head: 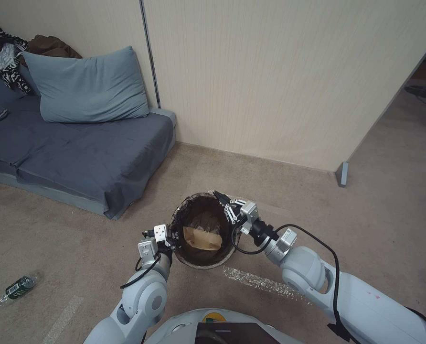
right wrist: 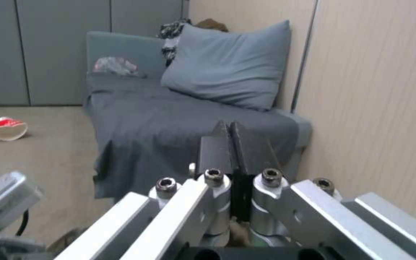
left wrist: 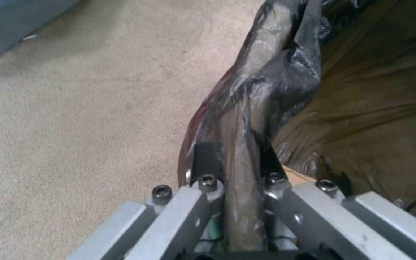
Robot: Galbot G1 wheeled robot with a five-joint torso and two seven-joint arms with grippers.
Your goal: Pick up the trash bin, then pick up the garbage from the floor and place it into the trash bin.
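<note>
Left end effector (left wrist: 232, 159) clamped on rim of one trash bin (head: 180, 224), held above floor. Right end effector (right wrist: 230, 144) closed, empty, at far rim. One tan paper bag (head: 201, 239) inside; one bottle (head: 18, 286) on floor.

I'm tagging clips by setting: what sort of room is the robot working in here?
Likely a staged living room: a grey sofa with a blue-grey pillow, beige carpet, bare panel walls. Litter lies about, including a bottle and paper cup.
</note>
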